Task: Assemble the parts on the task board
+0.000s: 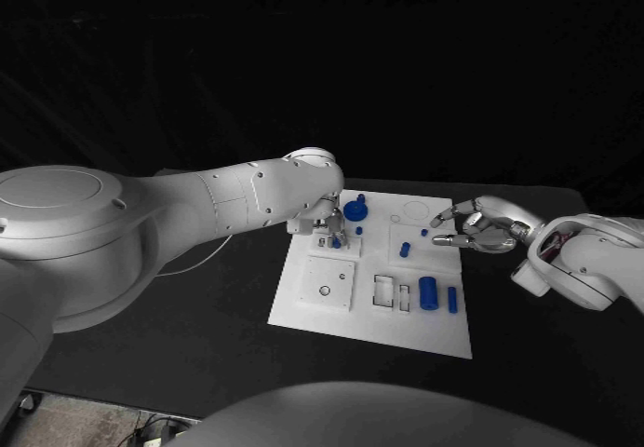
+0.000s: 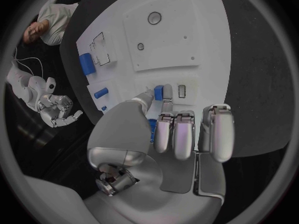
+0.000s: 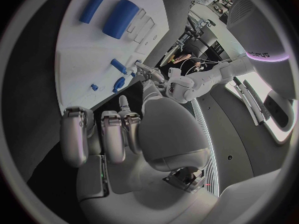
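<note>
The one piece of lettering that shows stands on the robot's white casing, in the right wrist view, near the circle's rim: a short dark word beside a thin violet band of light. It appears to read "sharpa", upside down, yet its letters are too small and bent to read surely. The task board (image 1: 312, 307), its blue parts (image 1: 428, 292) and the table (image 1: 201, 326) carry no legible text, labels or numbers.

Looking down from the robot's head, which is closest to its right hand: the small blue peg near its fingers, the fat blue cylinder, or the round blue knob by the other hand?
From the right hand:
1. Small blue peg, just off its fingertips on the board's far part.
2. Fat blue cylinder, on the board's near part, toward the robot.
3. Round blue knob, farthest, across the board beside the left hand.
</note>
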Motion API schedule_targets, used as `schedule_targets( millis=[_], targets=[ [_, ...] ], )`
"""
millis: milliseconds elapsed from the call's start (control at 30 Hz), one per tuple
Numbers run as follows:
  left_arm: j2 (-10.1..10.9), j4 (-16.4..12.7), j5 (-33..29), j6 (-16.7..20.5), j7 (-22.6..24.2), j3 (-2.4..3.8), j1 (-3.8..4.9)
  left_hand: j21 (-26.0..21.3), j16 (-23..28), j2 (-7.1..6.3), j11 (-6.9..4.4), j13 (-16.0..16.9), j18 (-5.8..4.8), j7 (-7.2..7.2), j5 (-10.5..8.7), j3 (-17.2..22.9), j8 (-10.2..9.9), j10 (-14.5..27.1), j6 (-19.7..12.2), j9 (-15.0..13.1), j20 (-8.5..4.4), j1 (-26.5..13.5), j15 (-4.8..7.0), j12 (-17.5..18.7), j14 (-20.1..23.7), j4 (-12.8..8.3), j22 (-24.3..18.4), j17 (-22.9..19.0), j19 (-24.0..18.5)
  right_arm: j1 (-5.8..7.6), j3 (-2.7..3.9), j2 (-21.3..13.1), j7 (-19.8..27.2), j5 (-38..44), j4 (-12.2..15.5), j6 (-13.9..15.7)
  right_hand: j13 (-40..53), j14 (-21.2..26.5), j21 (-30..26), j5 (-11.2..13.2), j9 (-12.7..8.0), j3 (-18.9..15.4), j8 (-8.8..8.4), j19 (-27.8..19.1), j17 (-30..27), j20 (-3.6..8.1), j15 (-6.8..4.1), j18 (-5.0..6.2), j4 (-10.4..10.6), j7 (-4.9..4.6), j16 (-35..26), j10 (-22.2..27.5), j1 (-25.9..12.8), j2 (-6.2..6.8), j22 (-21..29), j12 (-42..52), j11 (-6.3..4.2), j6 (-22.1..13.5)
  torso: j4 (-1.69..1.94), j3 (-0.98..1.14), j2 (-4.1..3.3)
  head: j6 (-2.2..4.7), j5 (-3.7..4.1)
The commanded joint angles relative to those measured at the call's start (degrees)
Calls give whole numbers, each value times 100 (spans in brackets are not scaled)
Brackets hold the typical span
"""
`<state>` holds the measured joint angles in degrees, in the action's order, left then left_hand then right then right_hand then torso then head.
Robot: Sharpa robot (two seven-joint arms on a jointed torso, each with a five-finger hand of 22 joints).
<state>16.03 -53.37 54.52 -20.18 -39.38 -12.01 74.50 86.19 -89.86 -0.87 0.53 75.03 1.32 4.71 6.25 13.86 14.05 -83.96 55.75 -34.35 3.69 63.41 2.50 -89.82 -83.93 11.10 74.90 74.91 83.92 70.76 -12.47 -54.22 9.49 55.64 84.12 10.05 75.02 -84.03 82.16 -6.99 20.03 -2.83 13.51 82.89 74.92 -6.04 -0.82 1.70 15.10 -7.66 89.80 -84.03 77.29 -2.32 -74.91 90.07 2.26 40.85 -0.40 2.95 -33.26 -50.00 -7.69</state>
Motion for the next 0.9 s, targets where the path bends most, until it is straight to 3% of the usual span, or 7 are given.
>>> schedule_targets(
  millis=[33,100,400,567,733,900],
  targets=[
    [11,0,101,-177,-150,-22,-43,-44,-14,-48,60,1497,33,65,-177,-184,-97,-604,-121,67,62,-190,-58,-18,-607,114,1004,1509,114,-5,-1,-3,21,11,2,-92,1498,-597,-37,-25,-5,-35,-20,-42,1508,-3,48,72,0,7,20,-597,-9,-61,-1187,-7,42,46,3,1,-3,0,4],
    [17,-3,103,-153,-150,-23,-44,-46,-14,-79,79,1497,34,78,-297,-319,-123,-604,-154,65,82,-337,-72,-18,-607,218,1006,1509,115,-5,-1,-6,22,11,3,-92,1498,-597,-37,-25,-5,-35,-20,-42,1508,-3,48,72,0,7,20,-597,-9,-61,-1187,-7,42,46,2,0,-4,0,3],
    [179,-195,111,180,-84,14,-39,-22,-14,-203,82,1497,25,83,-352,-719,-124,-604,-167,18,101,-640,-80,-18,-607,481,1049,1509,157,-7,-1,-29,32,11,14,-76,1498,-597,-37,-26,-8,-38,-21,-41,1508,-3,48,72,-2,7,20,-597,-8,-62,-1187,-7,43,48,1,0,-2,0,20],
    [404,-457,115,364,-31,65,54,8,-14,-288,77,1497,13,81,-354,-974,-100,-604,-218,-34,90,-806,-71,-18,-607,561,1087,1509,196,-7,-1,-48,34,11,14,-68,1498,-597,-37,-26,-9,-39,-21,-42,1508,-4,48,72,-3,6,20,-597,-8,-62,-1187,-7,43,48,-5,1,0,0,33],
    [737,-856,72,409,50,243,251,74,-14,-299,62,1497,-11,62,-353,-1179,-35,-604,-201,-99,79,-881,-56,-18,-607,555,1163,1509,275,-7,-1,-78,37,10,18,-56,1498,-597,-41,-26,-10,-41,-21,-45,1508,-4,49,73,-3,6,20,-597,-9,-62,-1186,-7,43,49,2,0,-1,0,79],
    [990,-1045,21,84,-31,329,691,160,-14,-153,37,1497,-45,27,-302,-1183,67,-604,-125,-178,64,-546,-35,-18,-607,526,1263,1509,374,-7,-1,-98,65,5,17,-33,1498,-597,-41,-25,-10,-43,-21,-45,1508,-4,49,73,-3,6,20,-597,-10,-61,-1186,-7,43,50,8,5,9,0,95]
  ],
)
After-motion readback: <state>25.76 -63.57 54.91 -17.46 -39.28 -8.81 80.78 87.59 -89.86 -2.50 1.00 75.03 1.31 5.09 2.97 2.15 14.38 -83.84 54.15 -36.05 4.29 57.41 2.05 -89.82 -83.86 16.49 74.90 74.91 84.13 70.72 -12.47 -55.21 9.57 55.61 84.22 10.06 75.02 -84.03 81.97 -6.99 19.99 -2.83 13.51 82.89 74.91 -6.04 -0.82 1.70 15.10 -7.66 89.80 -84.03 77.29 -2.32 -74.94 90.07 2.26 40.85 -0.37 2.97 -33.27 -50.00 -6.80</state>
